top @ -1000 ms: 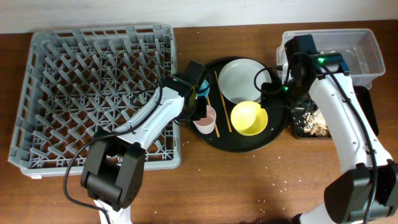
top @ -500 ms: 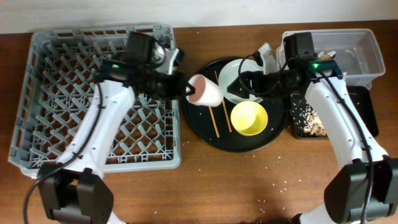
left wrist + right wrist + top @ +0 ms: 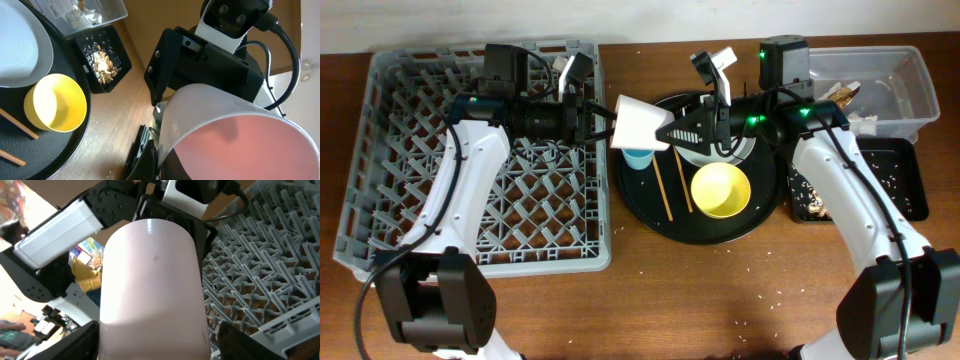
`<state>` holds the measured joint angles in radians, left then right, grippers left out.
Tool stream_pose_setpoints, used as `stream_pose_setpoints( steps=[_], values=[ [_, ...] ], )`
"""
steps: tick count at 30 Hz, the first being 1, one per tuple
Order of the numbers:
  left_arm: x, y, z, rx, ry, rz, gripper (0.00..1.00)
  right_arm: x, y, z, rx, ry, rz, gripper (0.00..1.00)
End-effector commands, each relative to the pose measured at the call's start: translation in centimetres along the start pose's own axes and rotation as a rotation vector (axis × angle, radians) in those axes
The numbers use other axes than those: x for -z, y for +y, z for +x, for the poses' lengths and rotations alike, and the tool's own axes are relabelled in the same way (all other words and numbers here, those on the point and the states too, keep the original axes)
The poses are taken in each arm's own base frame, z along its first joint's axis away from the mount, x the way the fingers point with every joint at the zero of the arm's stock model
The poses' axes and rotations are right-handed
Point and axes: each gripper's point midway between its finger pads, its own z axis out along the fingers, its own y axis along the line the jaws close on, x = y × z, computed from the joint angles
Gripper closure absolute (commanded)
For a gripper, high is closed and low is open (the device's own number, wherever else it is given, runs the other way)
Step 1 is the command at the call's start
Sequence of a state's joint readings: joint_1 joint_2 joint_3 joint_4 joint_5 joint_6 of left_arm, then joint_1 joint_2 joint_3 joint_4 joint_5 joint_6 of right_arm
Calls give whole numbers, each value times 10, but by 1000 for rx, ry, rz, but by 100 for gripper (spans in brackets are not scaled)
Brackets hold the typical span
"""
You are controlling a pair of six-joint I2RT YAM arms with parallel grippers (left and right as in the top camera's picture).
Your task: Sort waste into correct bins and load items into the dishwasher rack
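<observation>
My left gripper (image 3: 603, 122) is shut on the rim of the pink cup (image 3: 638, 122) and holds it on its side in the air between the dishwasher rack (image 3: 440, 90) and the round black tray (image 3: 760, 215). The left wrist view shows the cup's pink inside (image 3: 235, 145) and the gripper (image 3: 160, 160) pinching its rim. My right gripper (image 3: 672, 130) is open, with its fingers on either side of the cup's base (image 3: 152, 270). The light-blue cup (image 3: 638, 158), yellow bowl (image 3: 720, 190), white plate (image 3: 695, 155) and chopsticks (image 3: 661, 188) lie on the round tray.
The clear tub (image 3: 910, 75) at the back right holds napkins and a wrapper (image 3: 840, 93). The black rectangular tray (image 3: 890, 180) beside it holds food scraps (image 3: 817, 195). Crumbs are scattered on the table in front.
My left gripper took the pink cup off the round tray, lifted it and turned it on its side. My right gripper swung left from the plate up to the cup's base.
</observation>
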<state>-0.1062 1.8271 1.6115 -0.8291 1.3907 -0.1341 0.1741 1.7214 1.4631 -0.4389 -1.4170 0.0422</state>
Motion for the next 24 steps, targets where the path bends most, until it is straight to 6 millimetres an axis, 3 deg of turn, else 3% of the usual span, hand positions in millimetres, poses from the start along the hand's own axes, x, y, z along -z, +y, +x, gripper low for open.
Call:
stream_pose_setpoints(
  steps=[1, 5, 24],
  values=[
    [-1, -10, 0, -25, 9, 55, 100, -6, 2, 2, 13, 11, -24, 32],
    [-1, -10, 0, -24, 9, 54, 100, -6, 2, 2, 14, 11, -24, 44],
    [-1, -8, -1, -28, 7, 43, 99, -6, -3, 2, 10, 10, 3, 45]
  ],
)
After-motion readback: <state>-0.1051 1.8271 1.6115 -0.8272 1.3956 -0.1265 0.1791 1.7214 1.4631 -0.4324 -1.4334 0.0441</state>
